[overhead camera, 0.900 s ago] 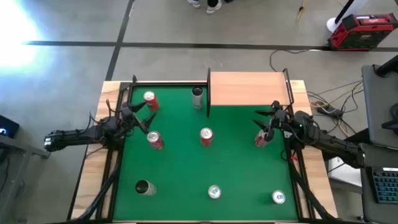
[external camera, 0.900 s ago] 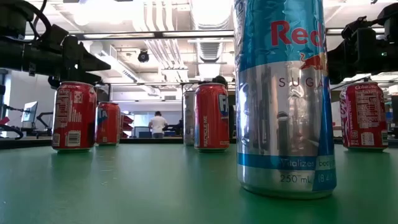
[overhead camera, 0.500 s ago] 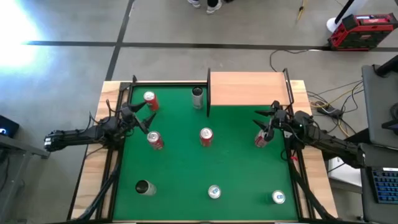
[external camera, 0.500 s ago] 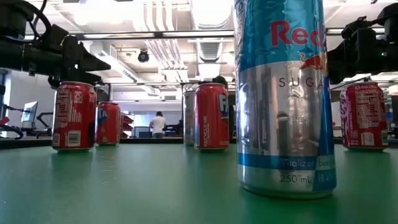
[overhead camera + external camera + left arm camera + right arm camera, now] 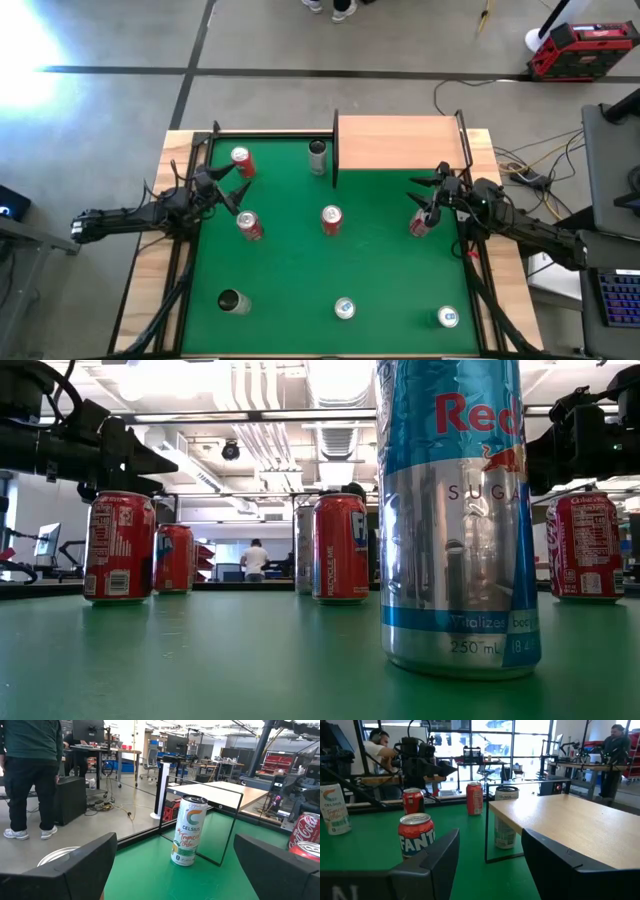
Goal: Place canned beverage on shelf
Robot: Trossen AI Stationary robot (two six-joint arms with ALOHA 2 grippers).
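Several cans stand on the green mat (image 5: 300, 270). The shelf (image 5: 400, 142), a light-wood board with black rails, stands at the far right. A slim Celsius can (image 5: 189, 830) stands just left of its rail. My left gripper (image 5: 233, 190) hovers open at the mat's left, between two red cans (image 5: 241, 160) (image 5: 249, 225). My right gripper (image 5: 422, 197) hovers at the right, just above and beside a red can (image 5: 420, 222). Its fingers (image 5: 440, 860) stand apart with nothing between them. A Fanta can (image 5: 415, 837) stands mid-mat.
A tall Red Bull can (image 5: 455, 510) stands close to the low camera near the front edge. Another blue can (image 5: 447, 318) and a dark-topped can (image 5: 232, 302) stand along the near side. People show in the room beyond the table.
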